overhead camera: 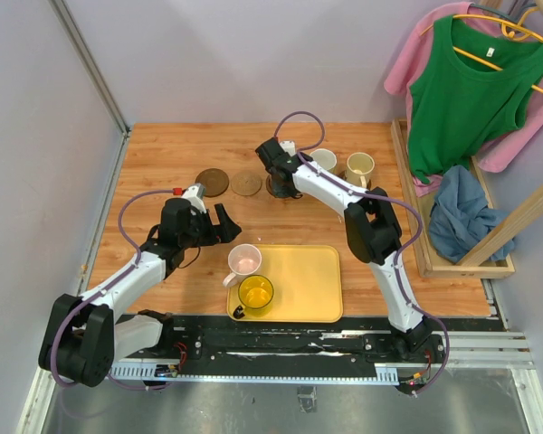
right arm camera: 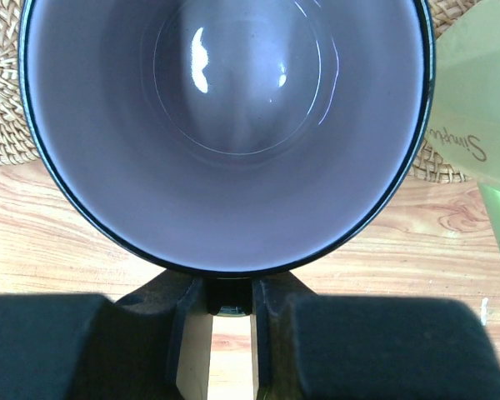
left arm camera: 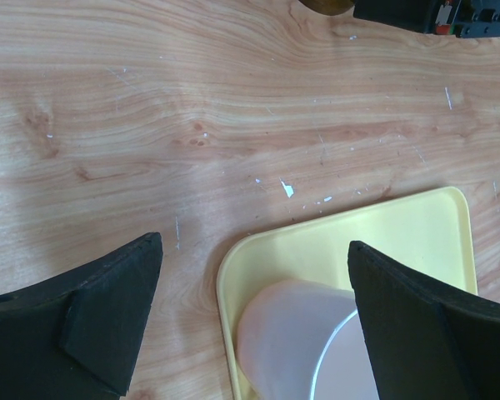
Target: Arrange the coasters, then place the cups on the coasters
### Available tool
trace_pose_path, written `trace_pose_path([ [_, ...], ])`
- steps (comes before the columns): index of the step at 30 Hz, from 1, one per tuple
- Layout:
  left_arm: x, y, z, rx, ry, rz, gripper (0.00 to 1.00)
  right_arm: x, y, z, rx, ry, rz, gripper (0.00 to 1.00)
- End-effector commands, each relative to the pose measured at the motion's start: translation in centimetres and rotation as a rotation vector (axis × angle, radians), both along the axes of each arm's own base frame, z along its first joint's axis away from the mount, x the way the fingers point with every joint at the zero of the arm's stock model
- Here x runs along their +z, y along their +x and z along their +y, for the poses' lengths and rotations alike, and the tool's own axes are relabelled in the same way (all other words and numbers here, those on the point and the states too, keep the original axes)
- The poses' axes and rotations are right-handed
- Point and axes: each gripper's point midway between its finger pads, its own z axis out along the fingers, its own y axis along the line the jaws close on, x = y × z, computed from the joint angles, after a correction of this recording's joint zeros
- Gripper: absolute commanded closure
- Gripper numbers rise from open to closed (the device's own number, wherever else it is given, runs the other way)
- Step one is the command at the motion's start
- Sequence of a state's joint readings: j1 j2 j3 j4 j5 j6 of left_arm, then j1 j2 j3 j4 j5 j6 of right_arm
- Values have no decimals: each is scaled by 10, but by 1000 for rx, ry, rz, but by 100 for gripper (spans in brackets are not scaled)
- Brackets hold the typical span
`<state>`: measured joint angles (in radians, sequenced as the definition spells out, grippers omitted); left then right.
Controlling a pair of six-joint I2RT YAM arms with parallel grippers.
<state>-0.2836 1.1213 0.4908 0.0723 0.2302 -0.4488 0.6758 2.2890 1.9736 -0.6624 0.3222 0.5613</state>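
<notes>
**Q:** How is the right pincer (right arm camera: 229,321) pictured?

**A:** It is narrowed on the handle of the purple mug (right arm camera: 225,125). The mug is held upright directly ahead of it, over a woven coaster (right arm camera: 4,108). Whether the mug is set down on that coaster cannot be told.

**Q:** What is seen around that pincer?

**A:** A pale green mug (right arm camera: 483,92) is stood just to its right, and a cream mug (overhead camera: 360,166) is placed farther right again. To the pincer's left, a tan coaster (overhead camera: 246,183) and a dark coaster (overhead camera: 212,182) are laid flat on the bench (overhead camera: 163,154), near each other.

**Q:** And the left pincer (left arm camera: 254,246)?

**A:** It is spread wide and nothing is gripped. It is pictured above the corner of a yellow tray (left arm camera: 417,217). A pink mug (left arm camera: 292,342) is stood on that tray, below the pincer and framed between its fingers (left arm camera: 108,317). From overhead, mug and pincer are shown apart. A yellow mug (overhead camera: 255,293) is placed on the same tray, just beside the pink one and farther back from the pincer, toward the arms' bases.
</notes>
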Motion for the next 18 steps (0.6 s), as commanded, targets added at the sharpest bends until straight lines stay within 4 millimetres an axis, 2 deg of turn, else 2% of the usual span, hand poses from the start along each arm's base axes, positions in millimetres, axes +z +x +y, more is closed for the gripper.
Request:
trace_pose_path([
  [1, 5, 5, -2, -9, 1, -24, 4, 5, 13, 7, -10, 36, -37, 99],
  [10, 4, 6, -3, -11, -4, -19, 4, 7, 6, 6, -7, 49, -26, 97],
  [12, 3, 6, -3, -10, -5, -16, 4, 8, 4, 6, -3, 53, -21, 87],
  [16, 3, 6, -3, -11, -4, -15, 4, 9, -1, 6, 5, 61, -12, 57],
  [18, 3, 6, -3, -10, -5, -15, 4, 12, -2, 6, 6, 64, -17, 51],
])
